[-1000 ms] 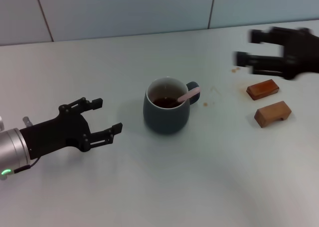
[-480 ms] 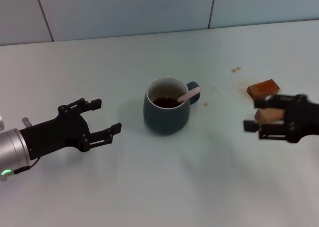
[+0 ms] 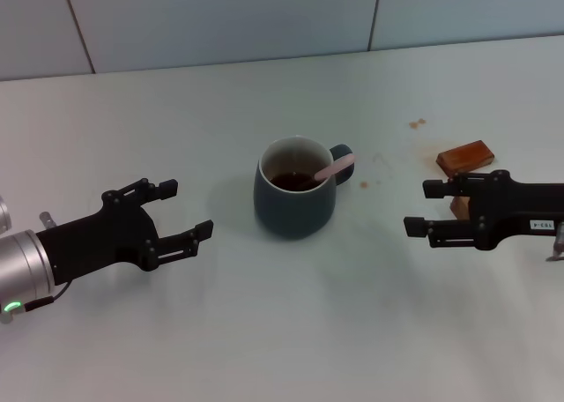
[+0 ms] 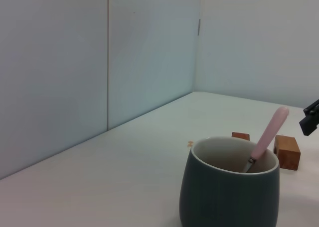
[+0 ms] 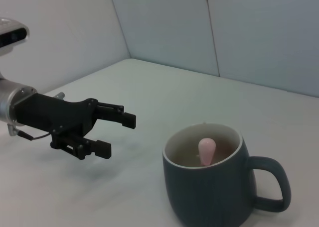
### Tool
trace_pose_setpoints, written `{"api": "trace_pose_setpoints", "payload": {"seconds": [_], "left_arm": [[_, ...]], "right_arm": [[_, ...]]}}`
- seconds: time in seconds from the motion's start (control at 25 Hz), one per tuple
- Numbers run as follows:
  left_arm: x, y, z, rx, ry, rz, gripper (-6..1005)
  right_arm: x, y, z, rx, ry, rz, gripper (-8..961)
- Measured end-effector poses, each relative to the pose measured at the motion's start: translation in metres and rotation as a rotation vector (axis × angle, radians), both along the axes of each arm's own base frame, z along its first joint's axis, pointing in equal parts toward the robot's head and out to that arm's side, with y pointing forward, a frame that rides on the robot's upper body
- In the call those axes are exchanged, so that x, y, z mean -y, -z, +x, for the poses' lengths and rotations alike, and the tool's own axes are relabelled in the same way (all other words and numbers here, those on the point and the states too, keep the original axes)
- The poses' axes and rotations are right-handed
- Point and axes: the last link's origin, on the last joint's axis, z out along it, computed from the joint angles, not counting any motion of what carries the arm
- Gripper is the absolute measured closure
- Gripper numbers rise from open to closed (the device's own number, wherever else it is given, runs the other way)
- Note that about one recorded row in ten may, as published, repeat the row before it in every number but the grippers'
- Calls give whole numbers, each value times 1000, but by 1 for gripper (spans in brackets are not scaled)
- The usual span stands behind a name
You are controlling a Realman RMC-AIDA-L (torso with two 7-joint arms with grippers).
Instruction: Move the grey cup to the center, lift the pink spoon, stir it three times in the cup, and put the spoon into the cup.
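Grey ceramic cup already holds the slim pink spoon; left gripper and right gripper are open, empty; only retreat seems left.

Pink spoon in grey cup; 2 wooden blocks right.

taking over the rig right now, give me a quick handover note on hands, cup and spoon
Left hand: open, empty, low over the table on the cup's left.
Right hand: open, empty, on the cup's right, in front of the wooden blocks.
Cup: upright mid-table, handle toward the right hand, dark liquid inside.
Spoon: in the cup, pink handle leaning on the rim by the handle.
Done: spoon is in the cup.
Left: nothing visible; park the arms.
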Motion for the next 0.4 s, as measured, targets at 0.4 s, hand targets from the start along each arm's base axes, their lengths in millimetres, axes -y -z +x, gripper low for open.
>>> {"api": "trace_pose_setpoints", "payload": {"seconds": [0.4], "left_arm": [[0, 0, 0, 6, -6, 4, 152]], "right_arm": [[-4, 1, 0, 10, 6, 5, 195]]}}
